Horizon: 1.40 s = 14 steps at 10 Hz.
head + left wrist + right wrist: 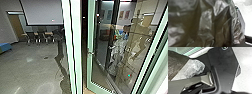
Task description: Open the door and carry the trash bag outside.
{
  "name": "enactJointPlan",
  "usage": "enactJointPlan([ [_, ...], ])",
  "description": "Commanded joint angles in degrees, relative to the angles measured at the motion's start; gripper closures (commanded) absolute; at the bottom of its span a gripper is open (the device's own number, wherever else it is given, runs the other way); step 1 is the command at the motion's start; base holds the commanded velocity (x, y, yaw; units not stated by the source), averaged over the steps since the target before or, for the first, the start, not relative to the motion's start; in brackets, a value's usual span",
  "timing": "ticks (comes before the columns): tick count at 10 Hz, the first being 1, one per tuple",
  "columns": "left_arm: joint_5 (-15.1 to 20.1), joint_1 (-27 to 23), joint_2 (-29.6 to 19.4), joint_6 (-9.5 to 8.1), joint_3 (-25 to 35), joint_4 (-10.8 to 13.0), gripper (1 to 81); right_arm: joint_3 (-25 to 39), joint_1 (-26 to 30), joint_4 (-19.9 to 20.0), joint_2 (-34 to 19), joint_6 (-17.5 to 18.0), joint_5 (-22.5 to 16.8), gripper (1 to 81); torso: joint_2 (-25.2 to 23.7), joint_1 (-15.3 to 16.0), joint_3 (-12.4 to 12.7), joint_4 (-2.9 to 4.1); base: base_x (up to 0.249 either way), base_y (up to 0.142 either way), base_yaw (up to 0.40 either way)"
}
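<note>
You have the bag (205, 22) close at your left wrist, and it shows near your right wrist too, beside crumpled clear plastic (196, 67). You can't tell how either claw stands. Ahead, the glass door (90, 65) is on your right, past a pale post (75, 47). Far left, chairs (40, 39) line a tabletop (48, 33) beneath a screen (45, 12).
</note>
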Motion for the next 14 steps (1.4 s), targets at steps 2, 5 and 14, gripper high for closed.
enactJointPlan([
  [2, 3.8, -3.1, -0.3, 0.49, 0.0, 0.3, 81.1, 0.5, 1.9, 0.3, 1.2, -0.1, -2.7, 1.0, 0.0, 0.0, 0.0, 0.0, 0.0, -0.1, 0.0],
  [5, 3.8, -3.1, -0.3, 0.49, 0.0, 0.3, 81.1, 0.4, 1.8, 0.3, 1.1, -0.2, -2.7, 1.0, 0.0, 0.0, 0.0, 0.0, 0.0, -0.102, 0.0],
  [14, 3.8, -3.1, -0.3, 0.58, 0.0, 0.4, 81.1, -0.2, 1.5, 0.6, 1.0, -0.1, -2.6, 1.0, 0.0, 0.0, 0.0, 0.0, 0.0, -0.128, 0.0],
])
